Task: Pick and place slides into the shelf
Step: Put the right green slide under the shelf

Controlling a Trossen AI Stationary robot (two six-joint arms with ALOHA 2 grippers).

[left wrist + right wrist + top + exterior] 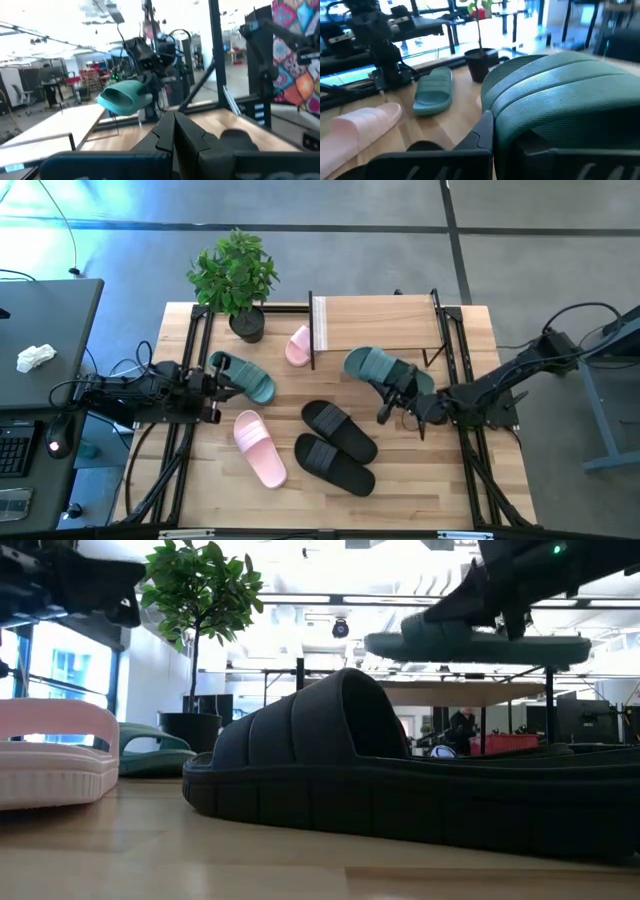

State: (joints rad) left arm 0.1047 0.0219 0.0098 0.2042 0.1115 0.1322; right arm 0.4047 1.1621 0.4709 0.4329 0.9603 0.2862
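The shelf [375, 322] at the far edge of the table [420, 470] has nothing on its board yet, and just in front of it the right gripper [398, 393] is closed on a teal slide [375, 365], lifted clear of the tabletop. The carrying step looks under way; next it likely needs moving over the board and lowering flat. The left gripper [218, 388] waits near the other teal slide [243, 376], fingers together, holding nothing.

black slide [420, 780] | low view | heel cut off by edge

slides: teal [372, 366] | pink [260, 447] | black [339, 430] | shelf [375, 322]: light wood
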